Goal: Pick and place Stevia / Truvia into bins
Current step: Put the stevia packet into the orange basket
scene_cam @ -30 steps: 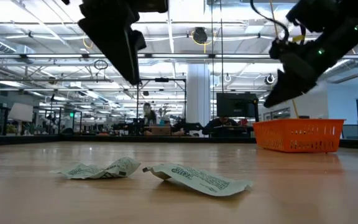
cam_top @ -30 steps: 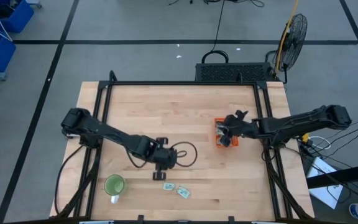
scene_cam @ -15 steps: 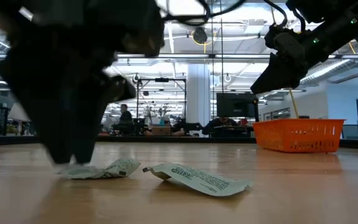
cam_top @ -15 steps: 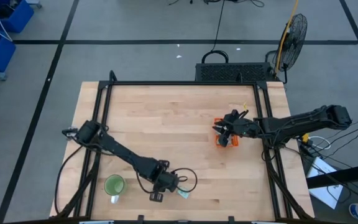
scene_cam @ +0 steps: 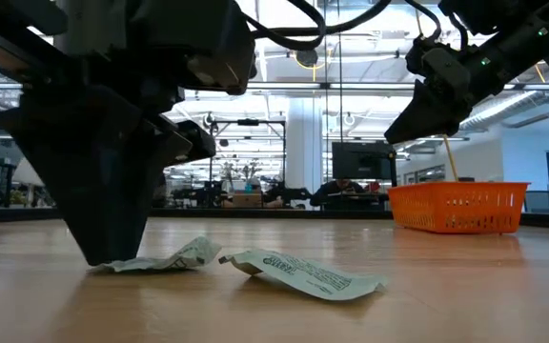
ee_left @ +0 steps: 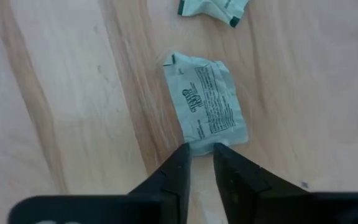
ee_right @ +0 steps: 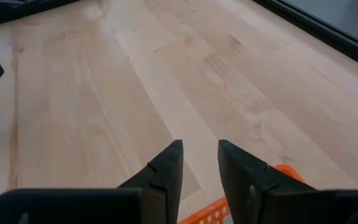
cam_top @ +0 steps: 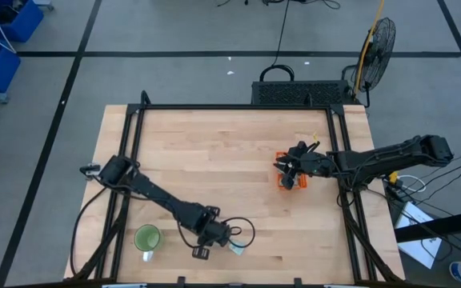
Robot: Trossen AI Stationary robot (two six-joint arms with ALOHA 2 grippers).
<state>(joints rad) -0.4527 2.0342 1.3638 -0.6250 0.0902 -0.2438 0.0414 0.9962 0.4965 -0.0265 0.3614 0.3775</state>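
Down at the near edge of the pale wooden worktop (cam_top: 214,152), a round green cup (cam_top: 147,238) stands at the left. Just beside it to the right, the left gripper (ee_left: 202,149) is lowered onto a crumpled pale green and white paper sachet (ee_left: 206,102), its dark fingers (ee_left: 176,174) drawn close together with the sachet's edge in the narrow gap between them, not yet pinched. In the low view that sachet (scene_cam: 160,259) lies flat on the wood under the gripper's tips. A second flat sachet of the same kind (scene_cam: 303,272) lies just beside it, to its right, untouched.

Further right, the small shallow bright-orange plastic tray (scene_cam: 457,207) sits near the worktop's right side. The right gripper (cam_top: 290,172) hangs above the tray's left end, clear of it, its fingers (ee_right: 166,171) a little apart and empty.
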